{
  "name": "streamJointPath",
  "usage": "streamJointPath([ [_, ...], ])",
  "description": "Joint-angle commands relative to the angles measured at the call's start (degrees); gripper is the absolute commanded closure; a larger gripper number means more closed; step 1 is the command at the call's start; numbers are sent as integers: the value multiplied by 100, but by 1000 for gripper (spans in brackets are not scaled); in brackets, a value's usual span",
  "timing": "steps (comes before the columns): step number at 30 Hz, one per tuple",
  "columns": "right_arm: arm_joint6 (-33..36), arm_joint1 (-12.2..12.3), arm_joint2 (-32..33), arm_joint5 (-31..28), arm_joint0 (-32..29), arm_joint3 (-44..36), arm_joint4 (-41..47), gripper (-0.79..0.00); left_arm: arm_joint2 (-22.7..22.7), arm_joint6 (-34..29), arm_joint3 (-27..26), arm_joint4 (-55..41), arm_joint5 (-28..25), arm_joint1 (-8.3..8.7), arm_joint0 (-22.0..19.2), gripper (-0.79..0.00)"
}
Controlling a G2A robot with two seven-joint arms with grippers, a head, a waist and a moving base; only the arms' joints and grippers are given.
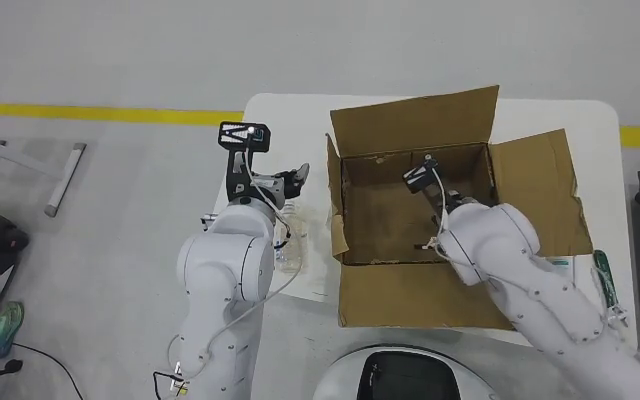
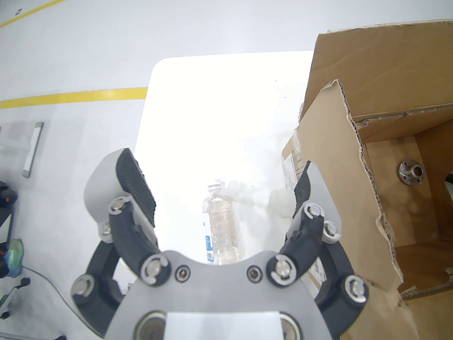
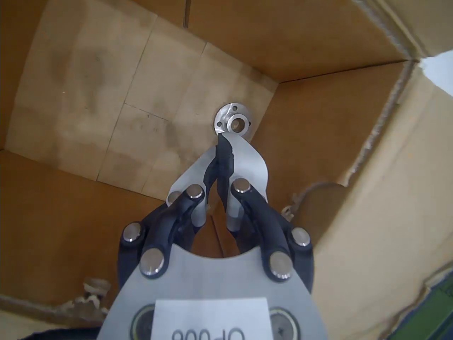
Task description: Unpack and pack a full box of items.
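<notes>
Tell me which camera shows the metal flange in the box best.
Right wrist view: the metal flange sits close, bore and bolt holes clear, just past the shut right gripper. Left wrist view shows it smaller, inside the box. Top view: too small to tell.

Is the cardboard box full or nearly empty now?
Nearly empty. The cardboard box shows a bare floor in the top and right wrist views; the only item seen inside is a metal flange near a corner.

The white table (image 1: 290, 115) carries an open cardboard box (image 1: 540, 190). A clear plastic bottle (image 2: 221, 228) lies on its side on the tabletop, below and between the fingers (image 2: 136, 185) of the left gripper (image 2: 216, 160). The box stands just outside one finger.
</notes>
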Motion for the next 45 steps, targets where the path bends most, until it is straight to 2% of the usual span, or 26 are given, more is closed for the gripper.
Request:
streamJointPath([
  [1, -8, -50, -125, -8, 127, 267, 57, -259, 0, 0, 0, 0, 0, 0, 0, -785],
  [2, -8, -71, -190, -32, 186, 374, -5, -320, 0, 0, 0, 0, 0, 0, 0, -785],
  [4, -8, -116, -281, 13, 266, 478, -44, -345, 0, 0, 0, 0, 0, 0, 0, -785],
  [5, -8, -135, -323, 14, 285, 519, -46, -397, 0, 0, 0, 0, 0, 0, 0, -785],
  [6, -8, -150, -356, 15, 309, 551, -121, -727, 0, 0, 0, 0, 0, 0, 0, -785],
  [7, -8, -165, -383, 40, 314, 556, -193, -785, 0, 0, 0, 0, 0, 0, 0, -785],
  [36, -49, -181, -410, 22, 279, 582, -242, -785, 0, 0, 0, 0, 0, 0, 0, -785],
  [45, -8, -282, -218, 84, 440, 1117, -285, -785, 0, 0, 0, 0, 0, 0, 0, -785],
])
